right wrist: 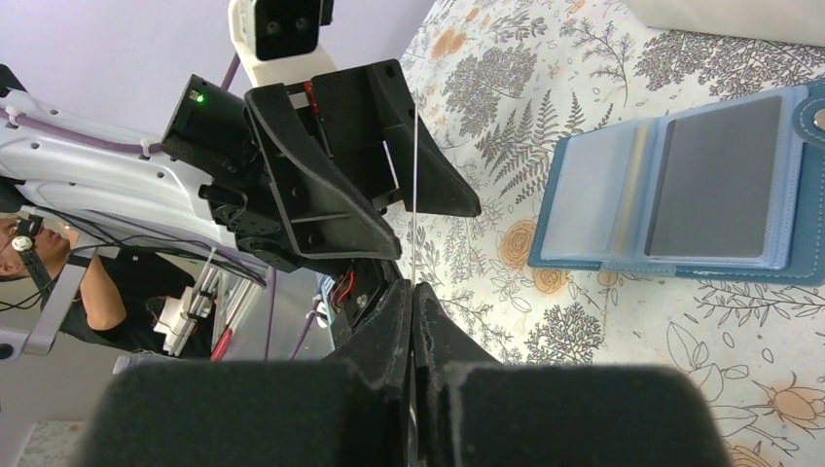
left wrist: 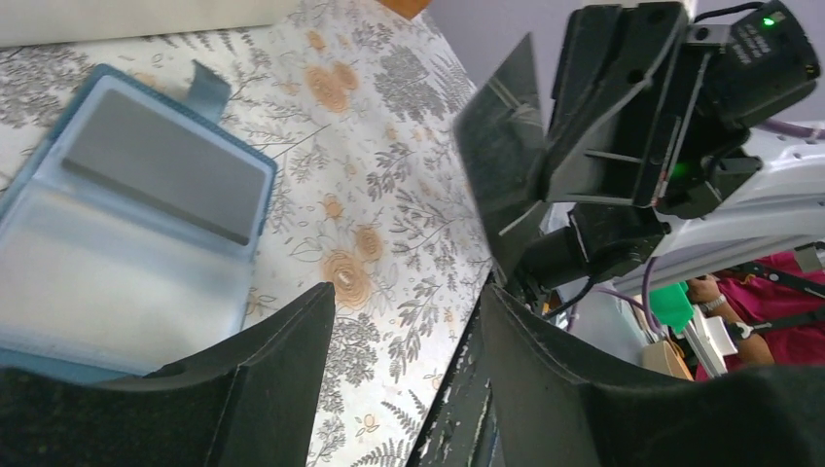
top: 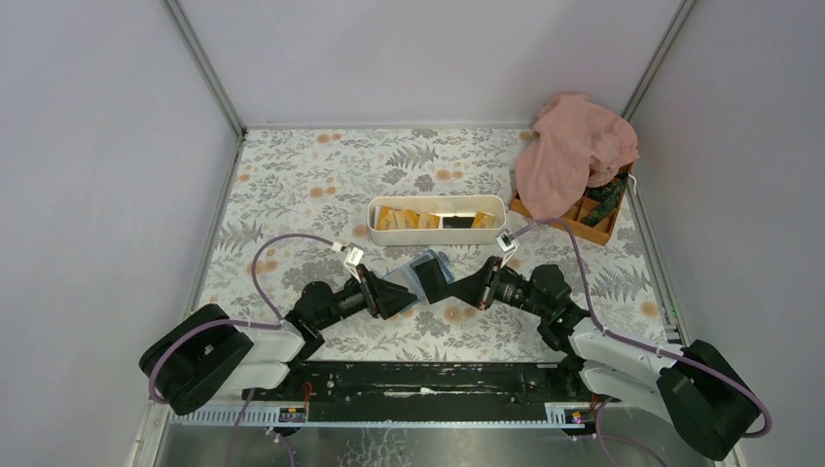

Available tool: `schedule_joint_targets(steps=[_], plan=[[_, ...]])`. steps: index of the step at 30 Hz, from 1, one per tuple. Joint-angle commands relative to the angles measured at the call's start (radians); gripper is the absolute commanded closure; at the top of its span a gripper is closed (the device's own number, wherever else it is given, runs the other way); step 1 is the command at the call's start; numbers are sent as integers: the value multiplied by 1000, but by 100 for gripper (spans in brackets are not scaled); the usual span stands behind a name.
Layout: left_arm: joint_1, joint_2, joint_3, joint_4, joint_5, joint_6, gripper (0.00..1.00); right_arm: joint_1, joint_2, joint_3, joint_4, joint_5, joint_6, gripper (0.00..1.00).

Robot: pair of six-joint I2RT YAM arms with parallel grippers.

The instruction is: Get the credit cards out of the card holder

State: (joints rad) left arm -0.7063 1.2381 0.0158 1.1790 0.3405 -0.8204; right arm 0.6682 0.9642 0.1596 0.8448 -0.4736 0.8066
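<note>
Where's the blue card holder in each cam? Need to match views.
Top external: card holder at centre, just below the white tray, partly hidden.
Left wrist: card holder at upper left, lying open.
Right wrist: card holder at right, lying open.
Shared landmark: the white tray, a pale strip at the top edge of both wrist views.

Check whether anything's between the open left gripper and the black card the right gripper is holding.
Nothing visible. The left gripper faces the black card across open air; the card holder lies flat below, off to one side.
</note>
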Motion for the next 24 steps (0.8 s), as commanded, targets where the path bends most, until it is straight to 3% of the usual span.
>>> schedule_joint_targets(steps=[1, 9, 15, 19, 22, 24], plan=[[-22, -43, 17, 85, 33, 19, 35, 22, 9, 32, 80, 14, 7, 100], [-51, -61, 31, 72, 48, 40, 35, 80, 40, 59, 60, 40, -5, 100], [-67, -26, 36, 108, 42, 36, 40, 113, 66, 74, 60, 56, -15, 100], [-68, -12, 34, 128, 38, 31, 56, 121, 81, 77, 60, 55, -18, 100], [-67, -7, 32, 135, 37, 28, 75, 123, 86, 71, 63, 56, -17, 100], [-67, -8, 33, 138, 36, 27, 80, 123, 89, 70, 63, 55, -17, 100]])
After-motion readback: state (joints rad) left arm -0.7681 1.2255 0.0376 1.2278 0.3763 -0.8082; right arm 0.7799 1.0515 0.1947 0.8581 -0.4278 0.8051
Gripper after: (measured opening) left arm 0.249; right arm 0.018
